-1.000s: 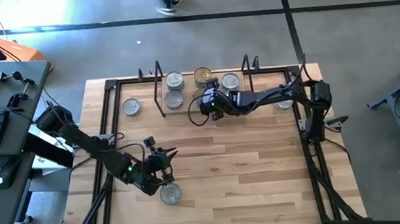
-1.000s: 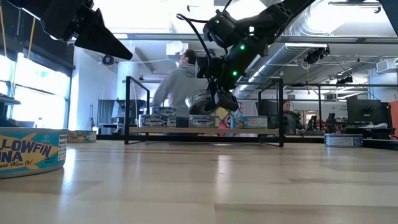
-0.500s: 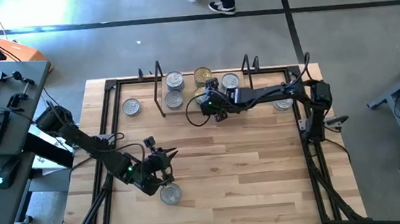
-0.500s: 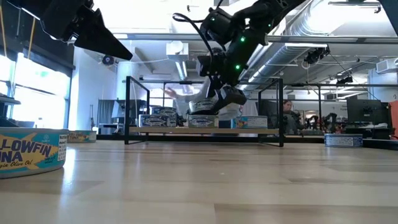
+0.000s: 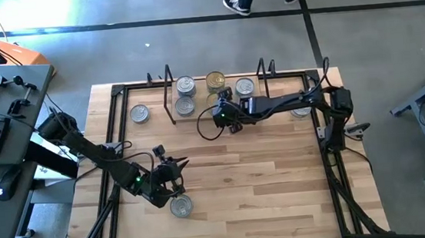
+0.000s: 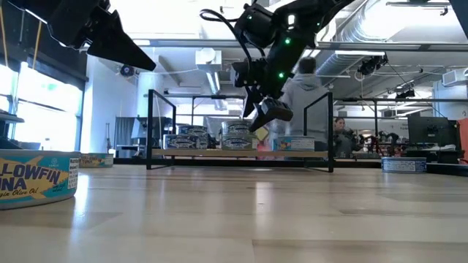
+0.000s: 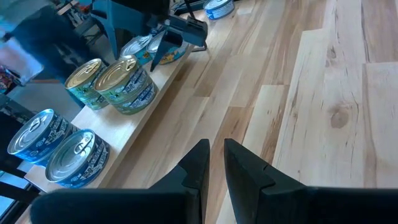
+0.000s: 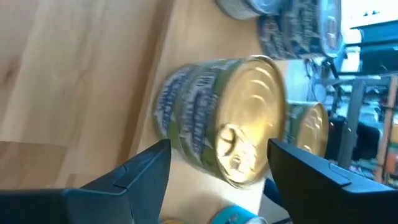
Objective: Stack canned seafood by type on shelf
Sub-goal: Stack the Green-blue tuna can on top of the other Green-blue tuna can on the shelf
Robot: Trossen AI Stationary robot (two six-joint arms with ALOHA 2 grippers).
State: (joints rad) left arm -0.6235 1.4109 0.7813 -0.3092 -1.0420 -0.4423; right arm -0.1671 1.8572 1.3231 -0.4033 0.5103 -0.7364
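right gripper (image 8: 217,168): fingers now spread, gold-lid tin (image 8: 227,118) released onto shelf (image 5: 204,110) | left gripper (image 7: 213,165): nearly closed, empty, waiting | next: fetch another tin

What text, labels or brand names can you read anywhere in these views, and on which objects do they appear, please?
"LOWFIN" over "NA", then small script, perhaps "in Olive Oil": cut off by the picture's edge, on the tin nearest the low camera.
Labels on the tins on the shelf, low and wrist views: blurred, unreadable.
Gold-lidded tin between the right gripper's open fingers: wrapper print blurred.
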